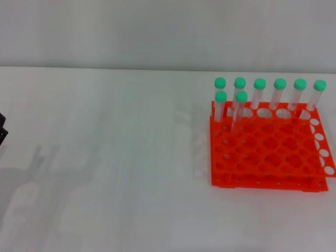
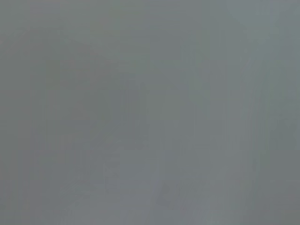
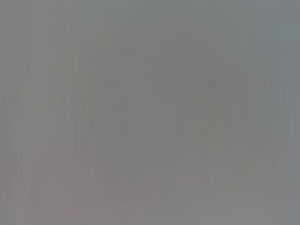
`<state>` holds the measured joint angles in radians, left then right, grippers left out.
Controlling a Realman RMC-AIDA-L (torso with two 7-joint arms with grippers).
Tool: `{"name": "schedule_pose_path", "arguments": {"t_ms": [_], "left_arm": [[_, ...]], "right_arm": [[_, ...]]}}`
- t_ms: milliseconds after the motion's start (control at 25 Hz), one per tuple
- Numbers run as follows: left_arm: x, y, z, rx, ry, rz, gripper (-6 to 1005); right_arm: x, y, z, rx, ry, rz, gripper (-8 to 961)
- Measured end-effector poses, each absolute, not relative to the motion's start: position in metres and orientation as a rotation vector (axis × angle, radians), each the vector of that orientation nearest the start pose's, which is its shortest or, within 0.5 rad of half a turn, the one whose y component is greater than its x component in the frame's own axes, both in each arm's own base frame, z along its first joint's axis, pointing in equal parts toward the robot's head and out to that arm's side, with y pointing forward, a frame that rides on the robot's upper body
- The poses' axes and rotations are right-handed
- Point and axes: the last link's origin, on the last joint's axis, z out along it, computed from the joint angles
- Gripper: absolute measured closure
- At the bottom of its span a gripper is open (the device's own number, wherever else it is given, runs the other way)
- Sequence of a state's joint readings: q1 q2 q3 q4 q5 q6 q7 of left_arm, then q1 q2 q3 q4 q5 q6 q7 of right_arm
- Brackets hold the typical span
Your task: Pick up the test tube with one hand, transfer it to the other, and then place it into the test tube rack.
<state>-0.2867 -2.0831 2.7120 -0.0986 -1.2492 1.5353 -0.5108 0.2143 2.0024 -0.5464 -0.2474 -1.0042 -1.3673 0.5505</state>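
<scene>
The orange test tube rack (image 1: 268, 157) stands on the white table at the right. Several clear test tubes with green caps (image 1: 260, 84) stand upright in its far rows, and two of them (image 1: 220, 97) sit one row nearer at the rack's left end. They look alike, so I cannot tell which is the task's test tube. A small black piece of my left gripper (image 1: 2, 128) shows at the left edge of the head view, far from the rack. My right gripper is out of view. Both wrist views show only flat grey.
The white table (image 1: 115, 157) stretches from the left edge to the rack, with a faint arm shadow (image 1: 31, 178) at its near left. A pale wall (image 1: 157, 31) runs behind the table's far edge.
</scene>
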Motion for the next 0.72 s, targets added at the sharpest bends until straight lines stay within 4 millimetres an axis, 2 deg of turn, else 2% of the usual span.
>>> {"name": "schedule_pose_path", "arguments": {"t_ms": [280, 720], "left_arm": [[-0.381, 0.238, 0.038, -1.445, -0.598, -0.867, 101], [-0.381, 0.236, 0.037, -1.416, -0.589, -0.855, 101]], "right_arm": [[0.41, 0.252, 0.092, -1.487, 0.537, 0.695, 126], [0.412, 0.245, 0.094, -1.47, 0.499, 0.654, 126]]}}
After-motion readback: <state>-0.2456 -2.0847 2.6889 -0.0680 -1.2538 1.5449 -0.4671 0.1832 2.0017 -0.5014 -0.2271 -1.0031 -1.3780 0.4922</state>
